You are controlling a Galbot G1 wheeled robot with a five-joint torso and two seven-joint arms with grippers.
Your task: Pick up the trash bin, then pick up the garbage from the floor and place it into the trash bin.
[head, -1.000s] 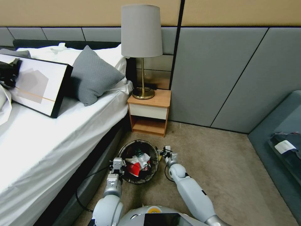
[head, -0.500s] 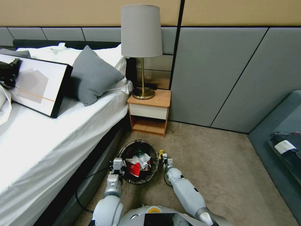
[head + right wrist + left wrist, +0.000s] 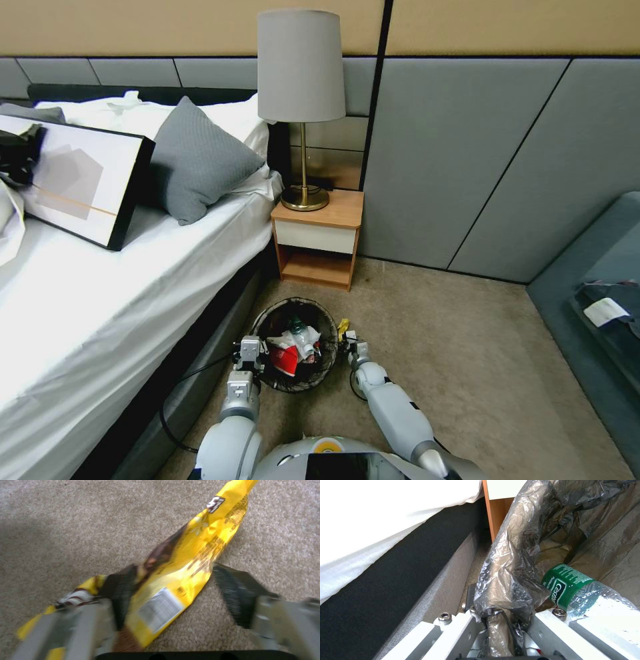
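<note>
The trash bin point(image 3: 325, 320), lined with a black bag, stands on the floor point(image 3: 467, 347) beside the bed. My left gripper point(image 3: 250, 348) is shut on its near-left rim; in the left wrist view my left gripper point(image 3: 501, 612) pinches the bag-covered rim point(image 3: 510, 562). Inside lie red-and-white packets point(image 3: 287, 355) and a green-labelled bottle point(image 3: 568, 585). A yellow wrapper point(image 3: 186, 562) of garbage lies on the carpet just right of the bin. My right gripper point(image 3: 176, 575) is open and low over the wrapper, one finger on each side of it. In the head view my right gripper point(image 3: 351, 340) is just in front of the wrapper point(image 3: 343, 326).
The bed's dark base point(image 3: 200, 333) runs close along the bin's left. A wooden nightstand point(image 3: 319, 237) with a lamp point(image 3: 301, 67) stands behind the bin. A grey sofa point(image 3: 600, 293) sits at the far right, with open carpet in between.
My right arm has moved down, bringing its gripper to the yellow wrapper. The left gripper and the bin have stayed still.
</note>
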